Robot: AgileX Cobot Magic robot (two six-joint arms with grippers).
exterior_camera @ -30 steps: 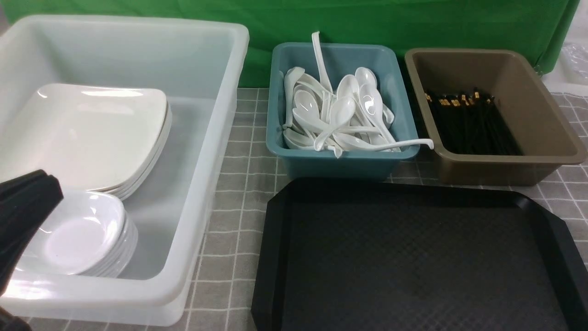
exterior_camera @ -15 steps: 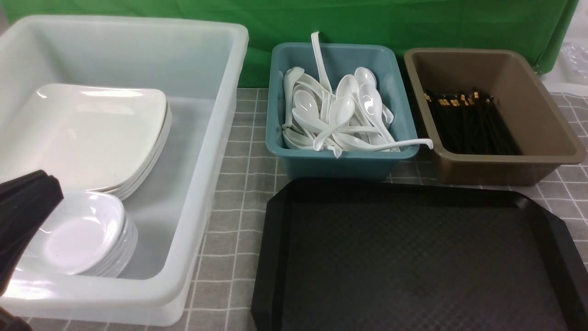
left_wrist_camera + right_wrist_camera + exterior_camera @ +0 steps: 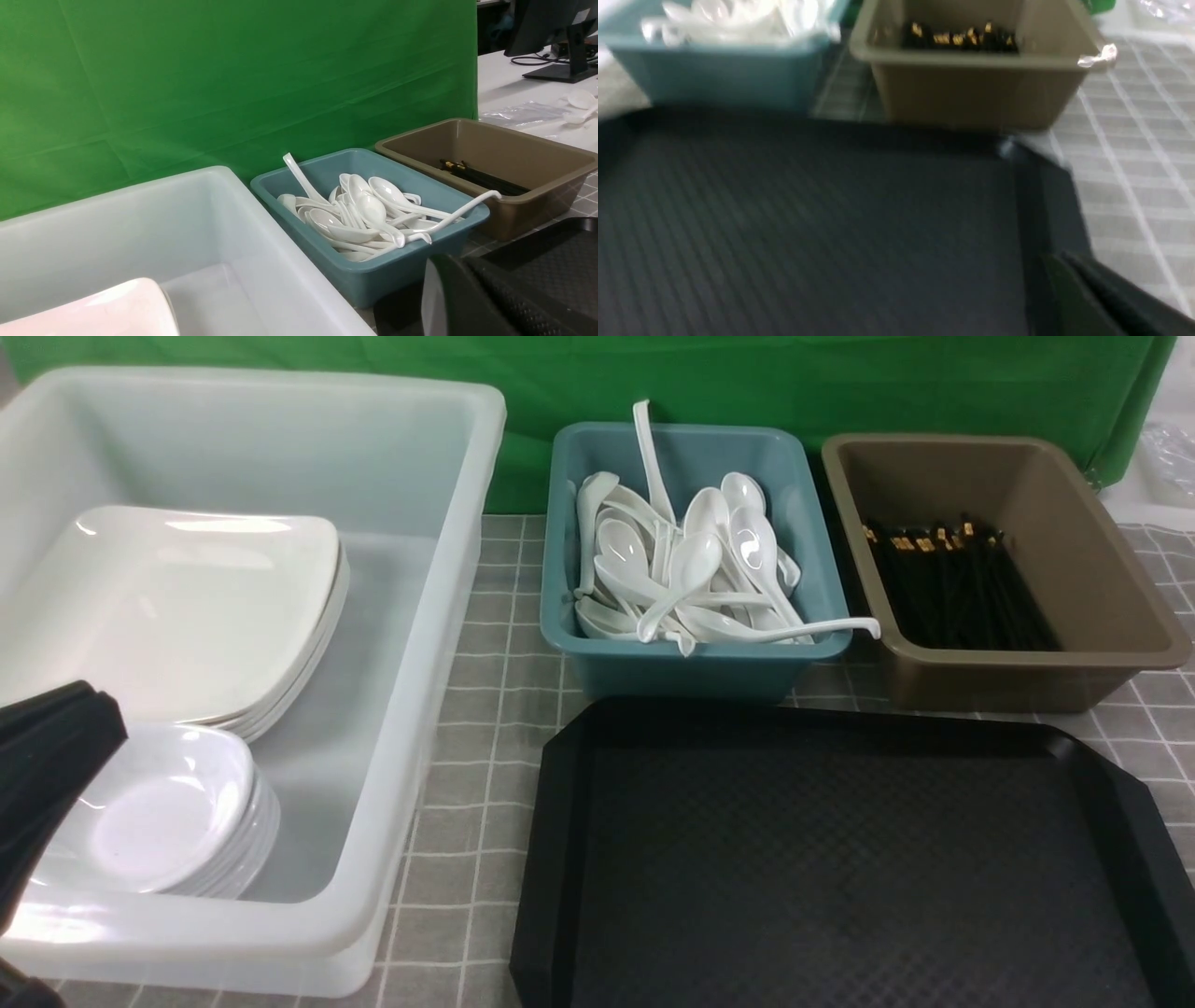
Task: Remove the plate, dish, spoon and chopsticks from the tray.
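Note:
The black tray [image 3: 840, 859] lies bare at the front right, with nothing on it; it also shows in the right wrist view [image 3: 808, 224]. The plate [image 3: 177, 607] tops a stack of plates in the translucent tub [image 3: 420, 644]. The dish [image 3: 163, 807] tops a stack of dishes in front of them. White spoons [image 3: 695, 569] fill the teal tub [image 3: 691, 667]; I cannot tell the task's spoon apart. Black chopsticks [image 3: 952, 583] lie in the brown tub [image 3: 1027, 677]. My left gripper [image 3: 93, 705] hovers shut and empty over the dishes, and shows in its wrist view [image 3: 460, 261]. My right gripper [image 3: 1057, 259] looks shut, over the tray's right rim.
A grey checked cloth [image 3: 495, 747] covers the table. A green backdrop [image 3: 747, 373] stands behind the tubs. A strip along the translucent tub's right side holds nothing. One spoon handle [image 3: 840, 627] pokes over the teal tub's front right corner.

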